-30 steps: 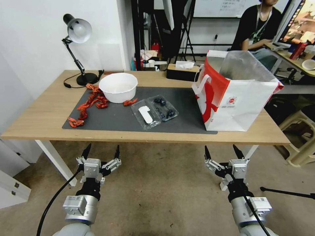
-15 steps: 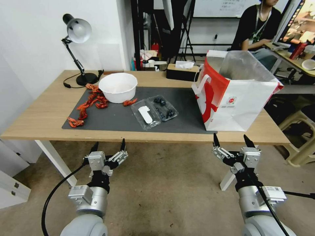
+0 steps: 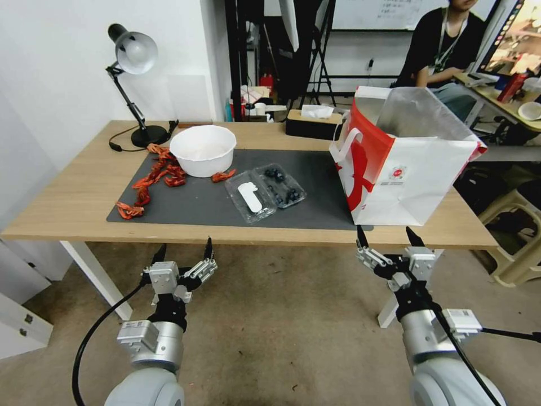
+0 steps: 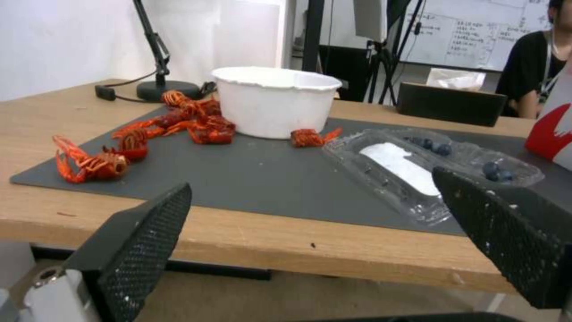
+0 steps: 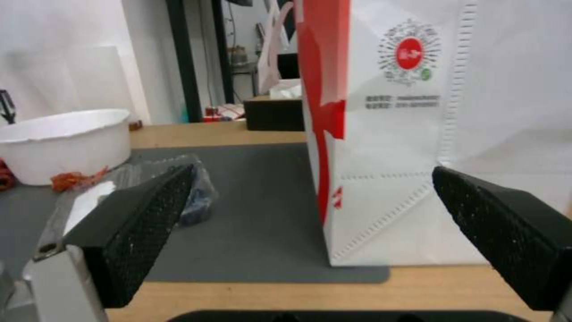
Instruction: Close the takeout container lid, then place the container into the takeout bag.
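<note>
Head view: the takeout container (image 3: 265, 192), clear plastic, lies open on the dark mat (image 3: 203, 206), its lid (image 3: 249, 198) showing one white label, blueberries in the other half. One takeout bag (image 3: 406, 169) stands beside it. Left gripper (image 3: 183, 256) and right gripper (image 3: 386, 237) hover below the table edge, fingers apart.

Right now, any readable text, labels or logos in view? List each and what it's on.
No text is legible anywhere.
takeout bag: round red logo in a dotted ring, two lines of small print beneath, too blurred to read.
lid: oblong white label, blank on the side showing.
whiteboard behind the table: handwriting, too small to read.
</note>
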Robot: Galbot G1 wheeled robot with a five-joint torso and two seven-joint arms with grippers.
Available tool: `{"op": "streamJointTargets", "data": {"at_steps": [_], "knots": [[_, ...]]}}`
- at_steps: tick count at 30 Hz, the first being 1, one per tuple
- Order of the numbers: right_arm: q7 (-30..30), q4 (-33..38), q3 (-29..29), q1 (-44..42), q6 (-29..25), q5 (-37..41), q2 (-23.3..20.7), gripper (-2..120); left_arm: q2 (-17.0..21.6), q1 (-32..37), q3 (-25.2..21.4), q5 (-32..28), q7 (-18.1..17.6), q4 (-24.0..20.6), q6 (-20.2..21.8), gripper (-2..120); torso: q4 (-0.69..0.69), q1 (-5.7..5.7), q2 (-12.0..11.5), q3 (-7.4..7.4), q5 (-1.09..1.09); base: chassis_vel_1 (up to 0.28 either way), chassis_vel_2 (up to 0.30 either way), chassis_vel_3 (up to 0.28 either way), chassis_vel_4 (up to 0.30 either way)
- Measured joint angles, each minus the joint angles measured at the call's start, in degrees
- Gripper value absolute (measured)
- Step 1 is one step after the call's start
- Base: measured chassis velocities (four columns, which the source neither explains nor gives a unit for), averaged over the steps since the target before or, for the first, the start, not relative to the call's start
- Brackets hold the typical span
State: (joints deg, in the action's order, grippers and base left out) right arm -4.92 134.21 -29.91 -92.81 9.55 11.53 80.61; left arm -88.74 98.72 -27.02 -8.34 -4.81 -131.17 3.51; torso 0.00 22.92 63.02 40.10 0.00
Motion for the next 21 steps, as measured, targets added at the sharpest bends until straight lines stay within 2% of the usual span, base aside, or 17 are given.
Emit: {"op": "streamJointTargets", "data": {"at_steps": [2,4,7,10,11,15,21], "knots": [[-0.19,-0.34,0.2,0.69,0.25,0.65,-0.55,100,-0.03,-0.03,-0.02,0.0,0.0,0.04,-0.04,100,0.0,0.0,0.0,0.0,0.0,0.0,0.0,0.0,0.0],[-1.23,-2.63,1.6,4.84,1.77,4.39,-3.97,100,-0.4,-0.12,-0.15,0.12,0.02,0.22,-0.16,100,0.0,0.0,0.0,0.0,0.01,0.0,0.0,0.0,0.0],[-1.79,-3.65,2.27,6.5,2.41,5.76,-5.35,100,-0.59,-0.13,-0.25,0.16,0.02,0.28,-0.24,100,0.0,0.0,0.0,0.0,0.0,0.0,0.0,0.0,0.0],[-4.04,-6.64,5.44,10.93,4.29,9.5,-8.99,100,-1.2,-0.15,-0.47,0.34,0.04,0.44,-0.5,100,-0.01,0.0,0.0,0.01,0.0,0.0,0.0,0.0,0.0],[-4.04,-6.64,5.44,10.93,4.29,9.5,-8.99,100,-1.2,-0.15,-0.47,0.34,0.04,0.44,-0.5,100,-0.01,0.0,0.0,0.01,0.0,0.0,0.0,0.0,0.0],[-8.08,-10.97,11.73,18.66,7.16,15.58,-11.95,100,-1.98,-0.09,-0.63,0.67,0.07,0.51,-0.77,100,0.0,0.0,0.0,0.01,0.0,0.0,0.0,0.0,0.0],[-12.76,-15.33,17.08,27.02,9.94,19.27,-13.14,100,-2.43,0.16,-1.16,0.91,0.08,0.5,-1.12,100,0.0,0.0,0.0,0.01,-0.02,0.0,0.0,0.0,0.0]]}}
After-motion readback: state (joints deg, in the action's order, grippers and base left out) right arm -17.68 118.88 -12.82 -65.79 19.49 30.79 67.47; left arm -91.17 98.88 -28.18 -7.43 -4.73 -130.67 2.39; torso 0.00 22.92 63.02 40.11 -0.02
